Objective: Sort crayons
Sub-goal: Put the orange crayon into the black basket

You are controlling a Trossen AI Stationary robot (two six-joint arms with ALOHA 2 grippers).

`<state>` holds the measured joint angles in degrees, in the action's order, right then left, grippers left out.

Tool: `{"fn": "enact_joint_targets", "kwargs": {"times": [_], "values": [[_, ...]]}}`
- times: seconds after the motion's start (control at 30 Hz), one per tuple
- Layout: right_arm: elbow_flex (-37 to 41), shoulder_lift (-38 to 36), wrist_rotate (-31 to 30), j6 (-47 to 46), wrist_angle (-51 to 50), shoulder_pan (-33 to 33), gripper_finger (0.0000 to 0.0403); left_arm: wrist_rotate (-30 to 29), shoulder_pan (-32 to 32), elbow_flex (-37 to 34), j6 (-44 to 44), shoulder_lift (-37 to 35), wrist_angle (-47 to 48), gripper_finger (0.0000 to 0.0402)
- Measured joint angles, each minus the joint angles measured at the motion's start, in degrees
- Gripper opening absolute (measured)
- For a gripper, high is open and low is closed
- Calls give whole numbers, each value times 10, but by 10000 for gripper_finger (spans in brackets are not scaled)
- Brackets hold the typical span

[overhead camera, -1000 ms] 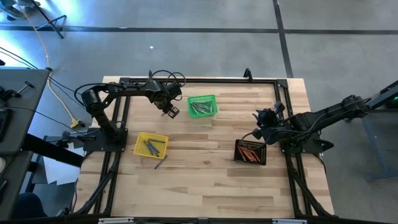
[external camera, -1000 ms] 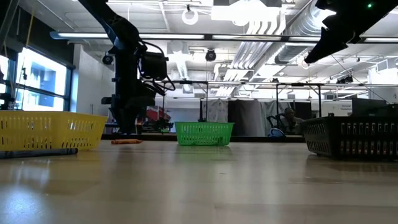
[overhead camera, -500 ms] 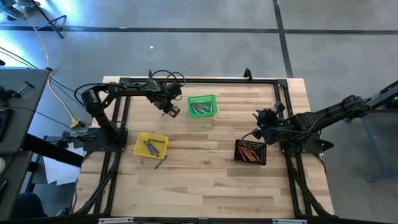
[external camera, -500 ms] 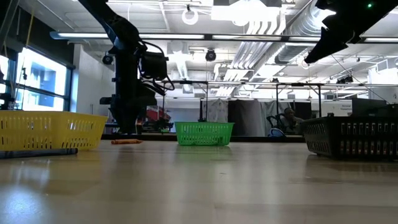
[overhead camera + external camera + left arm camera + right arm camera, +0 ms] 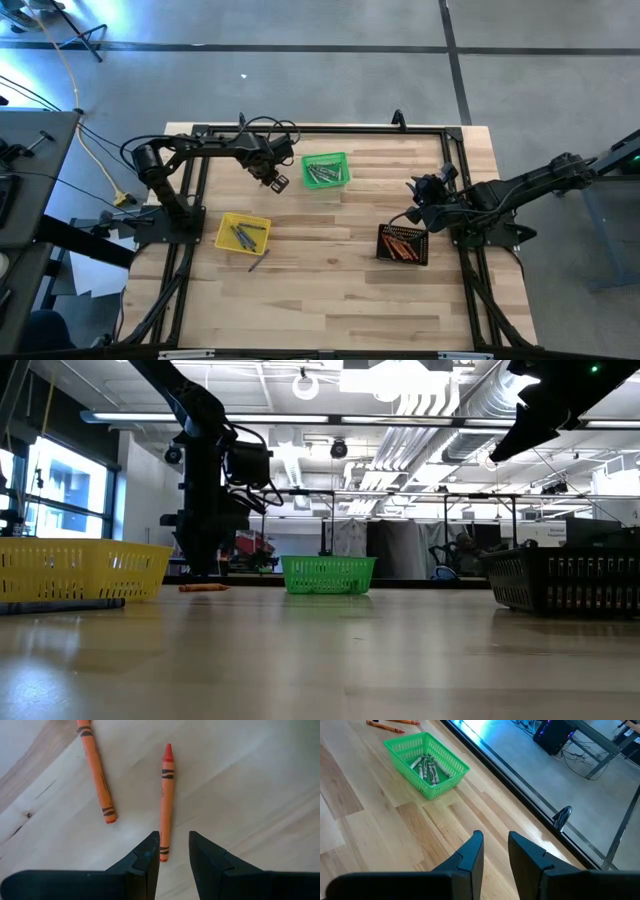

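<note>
Shifted slightly, left hand [image 5: 173,851] hovers with fingers parted, an orange crayon [image 5: 167,800] just ahead, untouched.

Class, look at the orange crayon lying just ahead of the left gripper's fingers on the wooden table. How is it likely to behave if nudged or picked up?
The orange crayon is a thin round stick lying flat on the smooth table, so a sideways nudge would probably roll it. It looks straight and stiff, likely light, though thin enough to snap if squeezed hard. The left gripper has a narrow gap between its fingers.
</note>
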<state>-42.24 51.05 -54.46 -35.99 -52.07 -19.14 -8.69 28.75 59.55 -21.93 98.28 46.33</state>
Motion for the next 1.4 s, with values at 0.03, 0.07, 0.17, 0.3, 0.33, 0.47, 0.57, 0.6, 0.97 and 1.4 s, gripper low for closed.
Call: {"fn": "enact_joint_targets", "kwargs": {"times": [0.03,0.07,0.17,0.3,0.33,0.47,0.57,0.6,0.97,1.4], "values": [[0,0,0,0,0,0,83,-2,0,0,0,0,0,90],[0,0,0,0,0,0,83,-4,0,0,-3,0,1,90],[0,0,0,0,0,0,83,-5,-2,0,-40,0,2,90],[0,0,0,0,0,0,83,-21,-4,0,-81,0,1,90],[0,0,0,0,0,0,83,-20,-4,0,-80,0,1,90],[0,0,0,0,0,0,83,-8,-4,-1,-33,0,0,90],[0,0,0,0,0,0,83,-8,-2,-14,-33,-1,-7,90],[0,0,0,0,0,0,83,-9,-1,-19,-33,-1,-9,90],[0,0,0,0,0,0,83,-8,6,-33,-34,-1,-31,90],[0,0,0,0,-2,0,83,36,13,-29,-13,45,-40,90]]}}
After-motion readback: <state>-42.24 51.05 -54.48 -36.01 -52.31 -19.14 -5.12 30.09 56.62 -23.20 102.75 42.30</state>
